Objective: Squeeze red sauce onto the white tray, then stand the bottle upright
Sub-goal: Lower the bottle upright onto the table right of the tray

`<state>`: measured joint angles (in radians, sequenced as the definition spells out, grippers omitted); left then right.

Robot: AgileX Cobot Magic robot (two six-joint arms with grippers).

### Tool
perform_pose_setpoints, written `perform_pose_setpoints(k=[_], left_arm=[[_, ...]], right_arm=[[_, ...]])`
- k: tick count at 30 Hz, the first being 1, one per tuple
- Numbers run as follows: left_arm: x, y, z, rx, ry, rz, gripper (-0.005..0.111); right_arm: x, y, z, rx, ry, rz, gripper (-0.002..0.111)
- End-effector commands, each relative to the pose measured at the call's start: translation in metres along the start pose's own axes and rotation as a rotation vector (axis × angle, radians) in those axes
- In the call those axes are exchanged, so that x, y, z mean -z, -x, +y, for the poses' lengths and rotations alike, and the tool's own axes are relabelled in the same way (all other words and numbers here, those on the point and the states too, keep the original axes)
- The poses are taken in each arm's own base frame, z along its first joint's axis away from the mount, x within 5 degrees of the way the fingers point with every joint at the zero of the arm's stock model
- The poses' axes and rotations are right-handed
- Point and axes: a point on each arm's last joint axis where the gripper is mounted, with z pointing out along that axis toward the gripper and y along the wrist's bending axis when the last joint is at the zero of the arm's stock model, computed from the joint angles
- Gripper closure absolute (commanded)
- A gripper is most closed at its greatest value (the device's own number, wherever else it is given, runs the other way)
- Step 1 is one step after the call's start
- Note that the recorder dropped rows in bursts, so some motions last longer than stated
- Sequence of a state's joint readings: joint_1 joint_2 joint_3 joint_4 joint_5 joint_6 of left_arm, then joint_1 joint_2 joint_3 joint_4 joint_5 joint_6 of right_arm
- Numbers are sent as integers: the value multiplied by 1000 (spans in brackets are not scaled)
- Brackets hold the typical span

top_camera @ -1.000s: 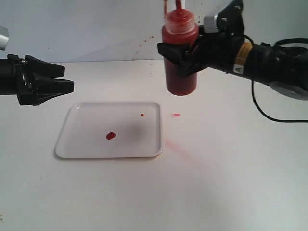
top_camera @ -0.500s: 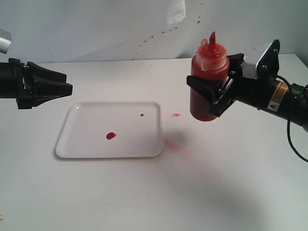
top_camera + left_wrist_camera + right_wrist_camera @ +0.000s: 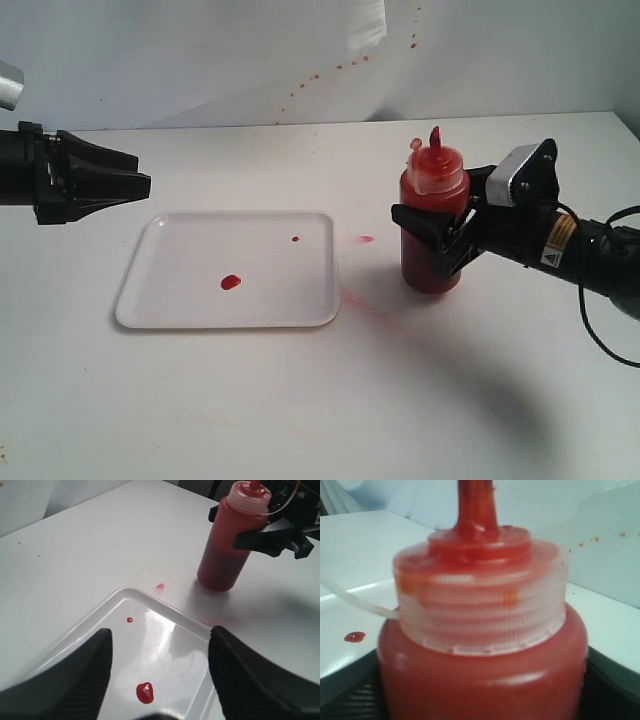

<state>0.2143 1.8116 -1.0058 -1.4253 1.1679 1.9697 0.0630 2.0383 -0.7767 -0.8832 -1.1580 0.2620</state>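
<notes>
- Left tool point(image 3: 143, 170): matte black, with two tapered wedge fingers point(image 3: 75, 680) that have finely ribbed faces.
- Right tool point(image 3: 425, 240): black, with a silver-grey block point(image 3: 515, 180) on top, a yellow-and-white label point(image 3: 553, 245) and a thin black cable point(image 3: 586, 315).

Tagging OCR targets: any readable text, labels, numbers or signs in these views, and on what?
Sticker on the right arm: what looks like a black triangle sign; print too small to read.
No lettering shows on the bottle or the white tray.

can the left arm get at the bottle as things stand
Probably not: the right gripper is closed around the bottle, leaving its cap and lower body free, and the white tray lies between it and the left gripper.
</notes>
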Motion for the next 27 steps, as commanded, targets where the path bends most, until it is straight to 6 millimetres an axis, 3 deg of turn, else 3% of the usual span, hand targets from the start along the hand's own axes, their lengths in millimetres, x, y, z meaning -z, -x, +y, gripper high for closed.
perform_pose_setpoints(k=[1,5,8,18,27], left_arm=[[0,4,-2,-10,-6,-6,52],[0,4,-2,-10,-6,-6,52],[0,4,-2,-10,-6,-6,52],[0,4,-2,-8,-6,-6,52],[0,5,-2,11,-12,-8,52]], right_arm=[[-1,2,-5,-27,-45,-67,108],[-1,-2,-4,-30,-33,-56,108],[-1,-3,-2,-25,-15,-52,102],[-1,-3,-2,-92,-14,-53,45],[-1,-3,-1,-85,3,-48,18]])
